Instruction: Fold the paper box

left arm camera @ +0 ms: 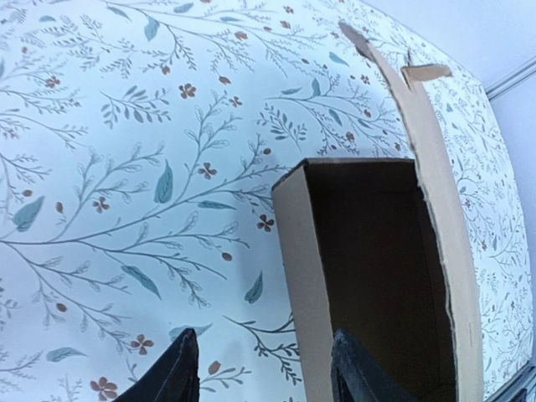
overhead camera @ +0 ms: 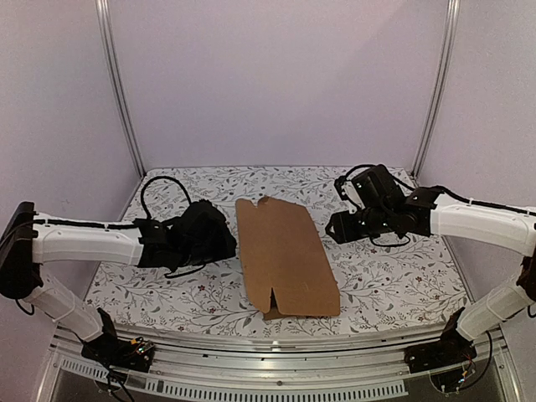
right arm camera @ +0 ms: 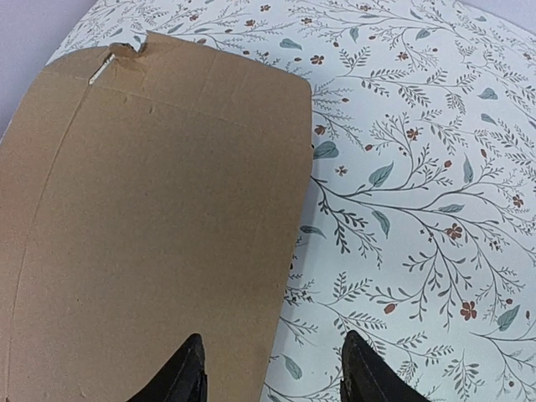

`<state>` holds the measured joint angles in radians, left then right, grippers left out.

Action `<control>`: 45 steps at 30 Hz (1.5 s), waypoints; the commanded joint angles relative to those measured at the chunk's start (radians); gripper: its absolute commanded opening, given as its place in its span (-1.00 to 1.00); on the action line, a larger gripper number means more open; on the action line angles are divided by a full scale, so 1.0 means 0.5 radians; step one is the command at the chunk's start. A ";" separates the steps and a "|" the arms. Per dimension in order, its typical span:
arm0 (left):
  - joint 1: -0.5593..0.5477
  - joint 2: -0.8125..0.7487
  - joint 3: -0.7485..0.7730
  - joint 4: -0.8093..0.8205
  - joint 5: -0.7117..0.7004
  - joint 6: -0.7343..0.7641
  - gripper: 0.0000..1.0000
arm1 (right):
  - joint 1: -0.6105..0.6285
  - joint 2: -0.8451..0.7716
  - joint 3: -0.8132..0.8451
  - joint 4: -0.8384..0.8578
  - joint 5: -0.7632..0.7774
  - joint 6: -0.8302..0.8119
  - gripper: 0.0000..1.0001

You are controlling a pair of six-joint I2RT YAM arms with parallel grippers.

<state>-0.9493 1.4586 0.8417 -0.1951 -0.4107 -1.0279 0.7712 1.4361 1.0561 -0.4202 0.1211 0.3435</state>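
Paper box [overhead camera: 285, 255]: lying mid-table on the floral cloth [overhead camera: 394, 285], left side seemingly raised.
Left gripper [left arm camera: 264, 368]: fingers gaping apart — hovering to the left of the box.
Right gripper [right arm camera: 272, 368]: fingers gaping apart, hovering over the right edge.

We hold our left gripper [left arm camera: 266, 373] with its fingers spread wide, wrist pitched downward. Our right gripper [right arm camera: 272, 377] gapes just as wide. Our left arm [overhead camera: 84, 239] and right arm [overhead camera: 481, 219] reach inward, towards each other.

Brown paper box [overhead camera: 286, 255], partly folded, lying mid-table; one hollow end open
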 commanded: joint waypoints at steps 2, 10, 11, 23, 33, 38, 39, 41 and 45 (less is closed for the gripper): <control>0.084 -0.123 0.073 -0.359 -0.254 0.359 0.04 | 0.016 -0.143 -0.108 -0.246 -0.060 -0.040 0.01; 0.208 -0.107 0.469 -0.425 -0.227 0.961 0.03 | 0.185 -0.230 -0.182 -0.612 -0.064 0.015 -0.04; 0.235 -0.093 0.535 -0.405 -0.174 1.016 0.02 | 0.206 -0.229 -0.193 -0.656 -0.070 0.032 -0.06; 0.469 0.733 1.561 -0.352 0.554 1.474 -0.09 | 0.465 -0.146 -0.477 -0.640 -0.177 0.308 -0.18; 0.664 1.493 2.370 -0.615 0.794 1.516 -0.30 | 0.555 -0.028 -0.660 -0.353 -0.301 0.468 -0.30; 0.735 1.713 2.481 -0.636 0.916 1.484 -0.43 | 0.556 0.004 -0.703 -0.210 -0.332 0.514 -0.31; 0.748 1.747 2.495 -0.642 0.966 1.471 -0.44 | 0.554 0.012 -0.704 -0.185 -0.334 0.517 -0.31; 0.772 1.814 2.506 -0.644 1.094 1.433 -0.46 | 0.554 0.036 -0.702 -0.148 -0.333 0.533 -0.33; 0.791 1.885 2.503 -0.680 1.291 1.428 -0.53 | 0.555 0.079 -0.698 -0.063 -0.321 0.558 -0.38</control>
<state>-0.5632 2.3669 2.0731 -0.4904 0.1001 -0.3031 1.0416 1.4506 0.7166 -0.5228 -0.0368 0.5938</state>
